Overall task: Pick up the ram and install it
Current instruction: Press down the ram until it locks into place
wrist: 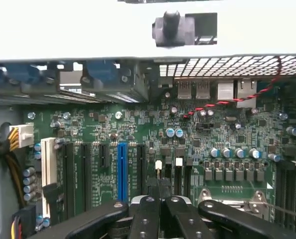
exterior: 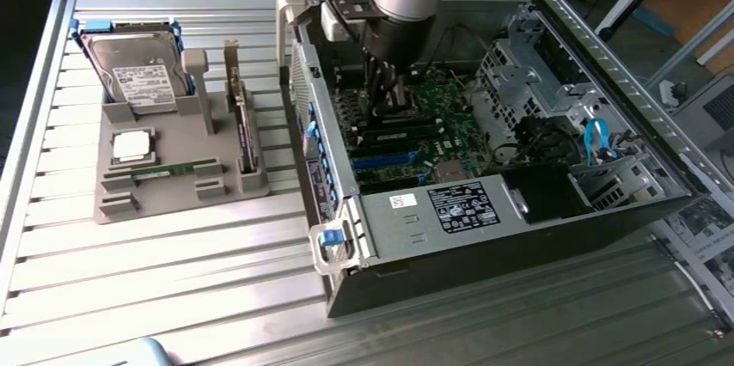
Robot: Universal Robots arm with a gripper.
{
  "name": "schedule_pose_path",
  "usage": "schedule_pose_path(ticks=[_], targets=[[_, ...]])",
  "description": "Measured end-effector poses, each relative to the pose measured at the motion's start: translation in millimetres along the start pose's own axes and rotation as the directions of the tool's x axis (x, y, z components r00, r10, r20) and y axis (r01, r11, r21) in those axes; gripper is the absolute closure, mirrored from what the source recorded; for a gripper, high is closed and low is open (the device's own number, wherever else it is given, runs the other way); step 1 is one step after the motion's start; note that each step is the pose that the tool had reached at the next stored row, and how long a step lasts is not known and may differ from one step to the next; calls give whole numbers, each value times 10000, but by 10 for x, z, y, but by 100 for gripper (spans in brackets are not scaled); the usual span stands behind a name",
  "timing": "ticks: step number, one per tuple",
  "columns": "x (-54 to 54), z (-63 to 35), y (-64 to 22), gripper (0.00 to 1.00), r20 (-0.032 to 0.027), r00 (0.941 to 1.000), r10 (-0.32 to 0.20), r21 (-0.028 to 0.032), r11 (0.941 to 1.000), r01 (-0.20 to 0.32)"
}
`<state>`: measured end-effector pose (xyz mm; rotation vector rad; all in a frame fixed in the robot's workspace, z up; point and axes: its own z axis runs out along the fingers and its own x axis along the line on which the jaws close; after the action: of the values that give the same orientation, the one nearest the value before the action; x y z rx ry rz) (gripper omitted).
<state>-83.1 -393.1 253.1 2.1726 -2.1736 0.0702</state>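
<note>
A: Tray (exterior: 120, 211) contents?
B: CPU (exterior: 132, 146), hard drive (exterior: 137, 82), expansion card (exterior: 241, 117); ram (exterior: 174, 168) lies flat in its front slot.
A: Gripper (wrist: 160, 186)?
B: Inside open case (exterior: 379, 237) over motherboard (wrist: 138, 124); fingers (wrist: 147, 211) closed, nothing visibly held

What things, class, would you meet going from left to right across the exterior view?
Silver hard drive with white label → thin green ram stick lying in the grey holder tray → dark upright expansion card → open black computer case → blue cable inside it.
</note>
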Motion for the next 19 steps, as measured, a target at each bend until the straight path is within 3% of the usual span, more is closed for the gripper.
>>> schedule_pose_path(ticks=[7, 17, 19], targets=[[2, -33, -190, 89, 1, 10000, 0, -3, 10000, 0], [3, -42, -666, 89, 10, 10000, -6, -64, 10000, 6], [3, -51, -716, 89, 12, 10000, -5, -63, 10000, 5]])
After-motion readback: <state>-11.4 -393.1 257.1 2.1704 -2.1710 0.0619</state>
